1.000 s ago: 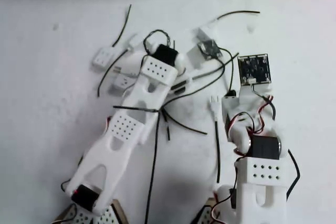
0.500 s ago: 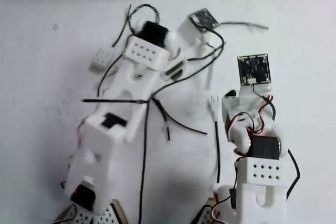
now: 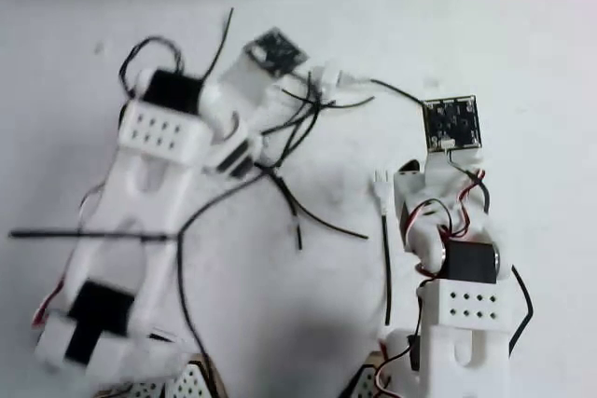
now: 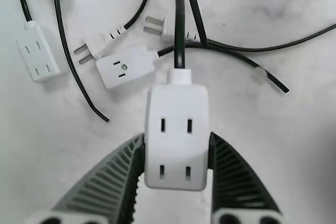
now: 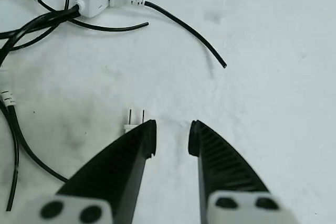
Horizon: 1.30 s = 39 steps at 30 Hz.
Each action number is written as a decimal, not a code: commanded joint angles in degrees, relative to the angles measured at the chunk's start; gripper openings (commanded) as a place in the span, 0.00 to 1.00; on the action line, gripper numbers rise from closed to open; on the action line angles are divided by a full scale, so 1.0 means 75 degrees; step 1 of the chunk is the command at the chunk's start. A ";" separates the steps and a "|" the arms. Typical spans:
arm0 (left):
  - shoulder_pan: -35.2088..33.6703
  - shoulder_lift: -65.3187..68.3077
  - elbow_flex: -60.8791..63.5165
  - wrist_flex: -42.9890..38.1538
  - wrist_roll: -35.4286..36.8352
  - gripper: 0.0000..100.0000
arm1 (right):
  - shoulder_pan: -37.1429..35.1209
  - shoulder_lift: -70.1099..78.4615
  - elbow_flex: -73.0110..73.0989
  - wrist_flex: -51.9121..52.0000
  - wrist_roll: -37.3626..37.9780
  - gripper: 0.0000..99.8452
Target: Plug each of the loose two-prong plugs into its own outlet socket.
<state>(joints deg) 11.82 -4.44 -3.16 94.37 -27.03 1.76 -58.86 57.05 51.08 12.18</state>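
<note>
White outlet block clamped in left gripper, right gripper narrowly parted beside loose plug

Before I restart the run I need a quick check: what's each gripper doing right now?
Left gripper: closed on a white outlet socket.
Right gripper: open, holding nothing; a loose plug lies beside it.

**A small robot workroom**

You are looking at a robot lab or hobby room. A plain white surface holds the left arm and the right arm. Both are white plastic, with bare wires and an open circuit board. Black cords and white sockets lie scattered.
</note>
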 commanded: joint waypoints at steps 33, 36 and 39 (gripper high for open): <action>0.0299 -0.6265 0.7971 -0.2403 0.0879 0.29 | -0.0182 -0.0064 0.0047 -0.0100 0.0105 0.11; -0.0428 -0.6886 0.7994 -0.2415 0.0938 0.28 | -0.0440 -0.0064 0.0000 -0.0029 0.0105 0.11; -0.1260 -0.7461 0.8158 -0.2649 0.1289 0.28 | -0.0768 -0.0053 -0.0281 0.0381 0.0105 0.11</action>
<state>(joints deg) 9.54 -54.64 57.05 76.00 -20.53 -1.49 -58.86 57.76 51.52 12.18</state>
